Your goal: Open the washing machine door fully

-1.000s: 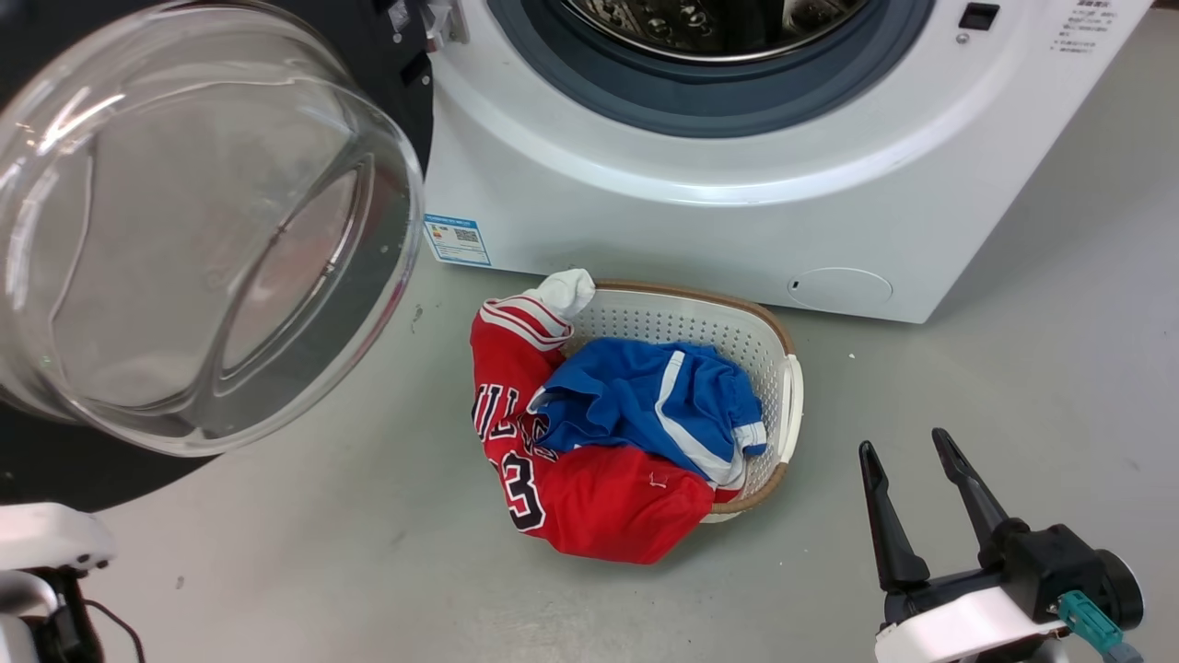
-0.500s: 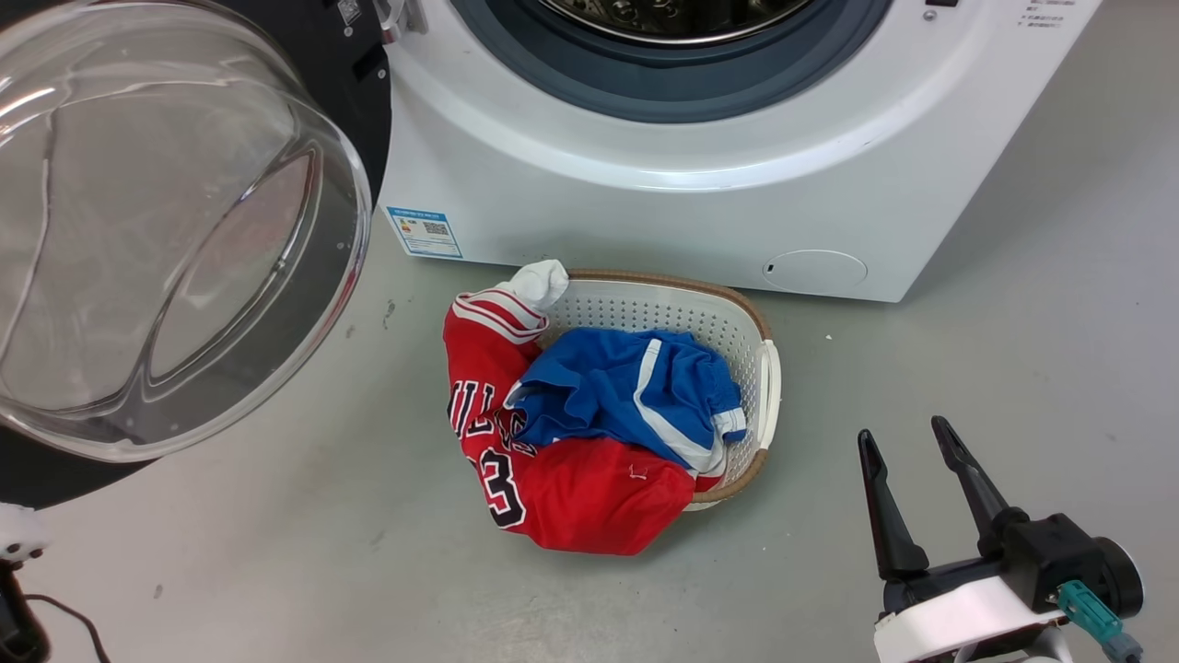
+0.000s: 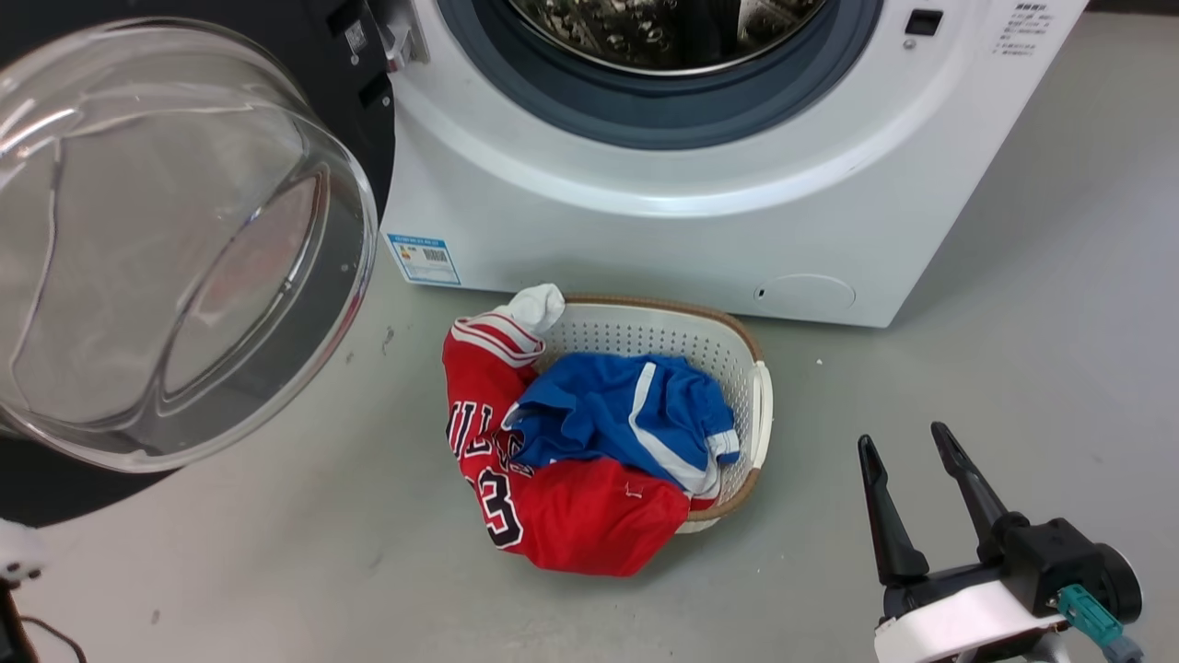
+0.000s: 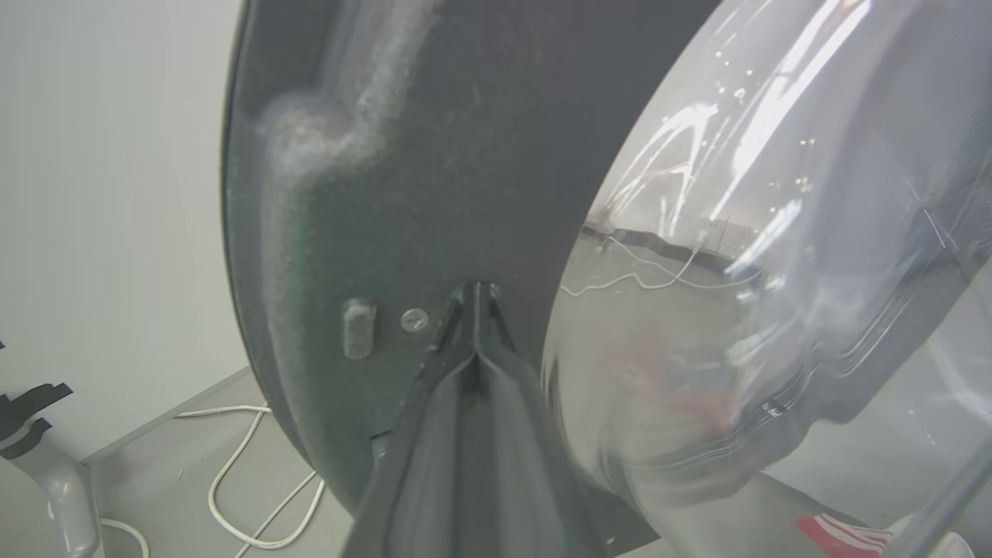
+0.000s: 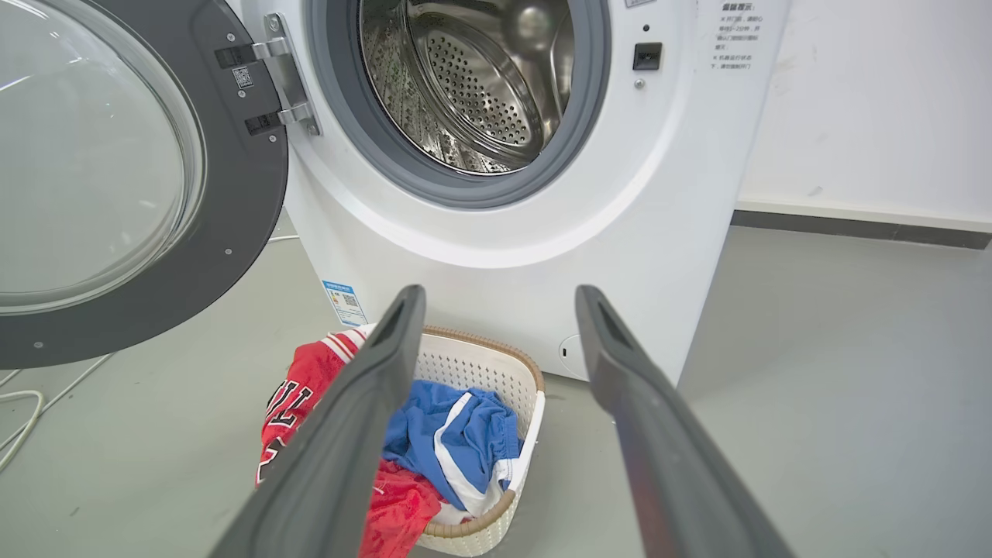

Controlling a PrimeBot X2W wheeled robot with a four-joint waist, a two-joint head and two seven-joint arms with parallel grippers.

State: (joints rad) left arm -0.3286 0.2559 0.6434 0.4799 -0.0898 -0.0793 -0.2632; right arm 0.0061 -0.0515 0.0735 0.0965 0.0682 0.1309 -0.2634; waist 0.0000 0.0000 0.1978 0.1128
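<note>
Standing swung wide to the left, the washing machine door (image 5: pixel 232 194) leaves the steel drum (image 5: pixel 465 85) of the washing machine (image 3: pixel 645 239) exposed. Its blue-white label sticker (image 3: pixel 423 259) is illegible. The white perforated basket (image 3: pixel 645 327) holds blue shorts (image 3: pixel 617 414), a white sock (image 3: pixel 539 304) and a red jersey (image 3: pixel 589 516) numbered 23. Tools: right gripper (image 3: pixel 902 436) spread above the floor (image 3: pixel 1013 322); left gripper (image 4: pixel 475 293) pressed together at the door's black rim.
</note>
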